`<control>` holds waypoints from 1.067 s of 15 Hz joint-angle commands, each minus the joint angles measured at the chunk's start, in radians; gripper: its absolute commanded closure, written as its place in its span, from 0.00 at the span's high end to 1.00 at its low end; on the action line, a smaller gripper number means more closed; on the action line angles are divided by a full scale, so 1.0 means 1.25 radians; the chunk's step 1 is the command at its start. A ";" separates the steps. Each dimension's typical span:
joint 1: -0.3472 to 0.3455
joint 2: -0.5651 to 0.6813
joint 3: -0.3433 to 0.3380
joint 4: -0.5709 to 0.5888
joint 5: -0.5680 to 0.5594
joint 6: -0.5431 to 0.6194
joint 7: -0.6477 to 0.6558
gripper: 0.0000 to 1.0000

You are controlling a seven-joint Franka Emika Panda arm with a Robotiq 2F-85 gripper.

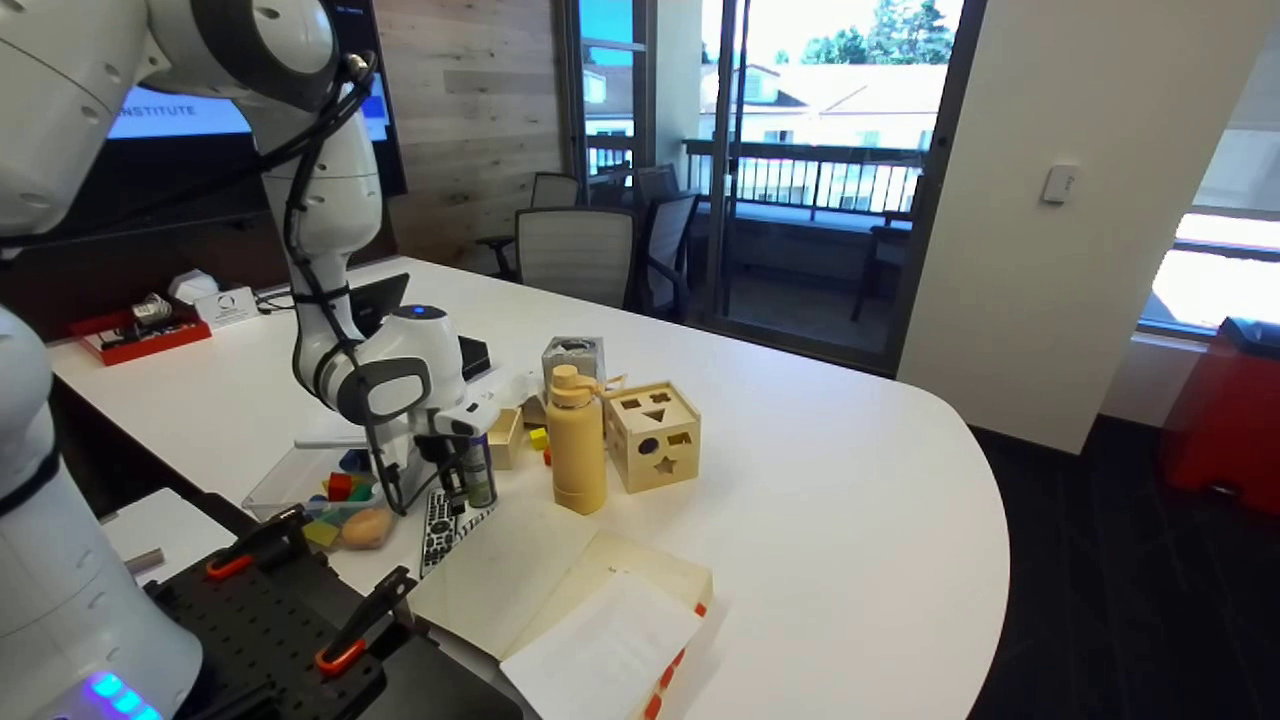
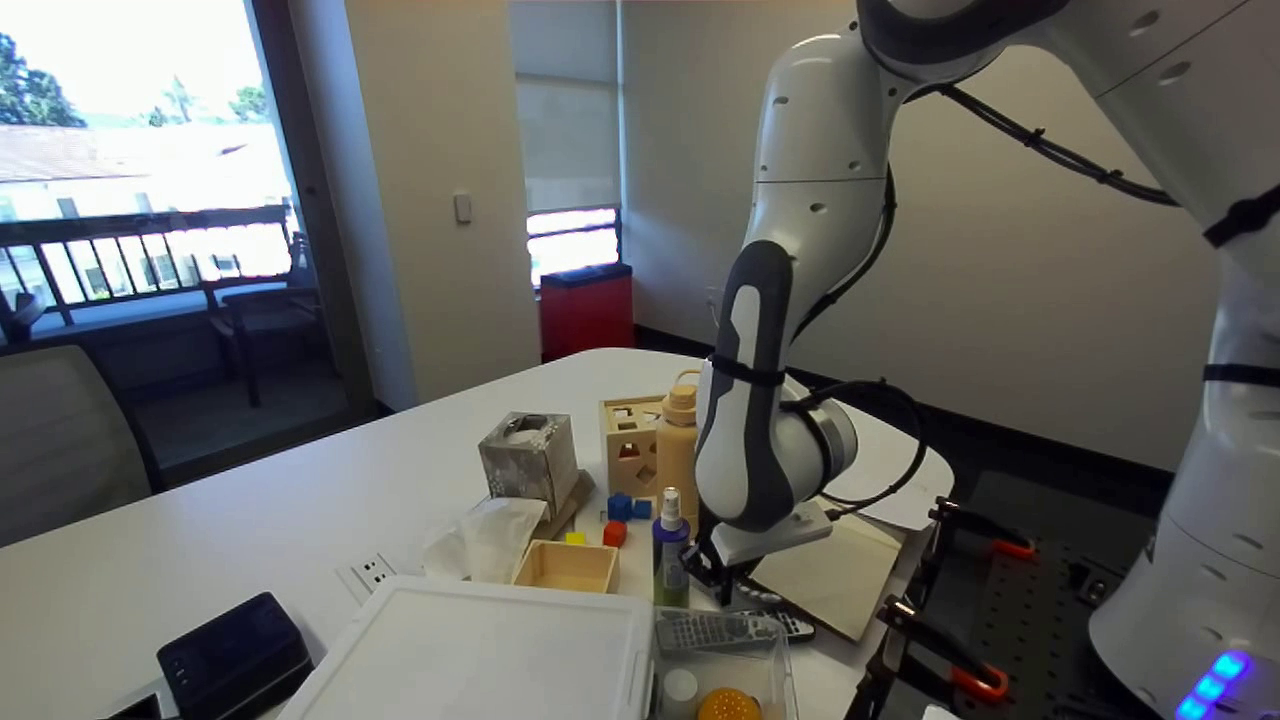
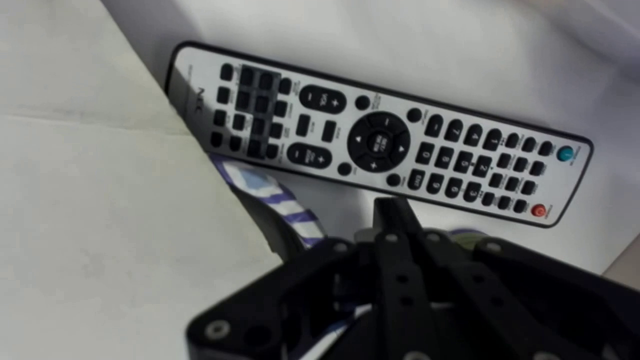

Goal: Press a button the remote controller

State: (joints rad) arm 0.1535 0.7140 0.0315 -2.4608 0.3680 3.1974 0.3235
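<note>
The remote controller (image 3: 382, 142) lies face up on the white table in the wrist view, with a red button (image 3: 538, 210) and a green button (image 3: 565, 153) at its right end. It also shows in both exterior views (image 1: 437, 530) (image 2: 797, 627). My gripper (image 3: 395, 202) points down, its black fingertips together with nothing between them. In the wrist view the tips appear just below the remote's long lower edge, near its middle; their height above the table is hard to tell. The gripper also shows in both exterior views (image 1: 455, 500) (image 2: 722, 592), beside a spray bottle (image 2: 670, 565).
A beige box lid (image 1: 510, 570) borders the remote's left end in the wrist view. A striped object (image 3: 287, 202) lies beside it. A clear bin of toys (image 1: 290, 480), a yellow bottle (image 1: 578, 450) and a wooden shape box (image 1: 665, 435) stand nearby.
</note>
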 commanded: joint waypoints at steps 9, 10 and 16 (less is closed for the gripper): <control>-0.016 -0.351 -0.047 -0.155 -0.006 -0.110 0.023 0.49; -0.010 -0.389 -0.069 -0.162 -0.015 -0.140 0.027 0.55; 0.000 -0.531 -0.190 -0.110 -0.227 -0.352 0.142 1.00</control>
State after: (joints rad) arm 0.1753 0.1486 -0.1842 -2.6114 0.2319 2.8824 0.3854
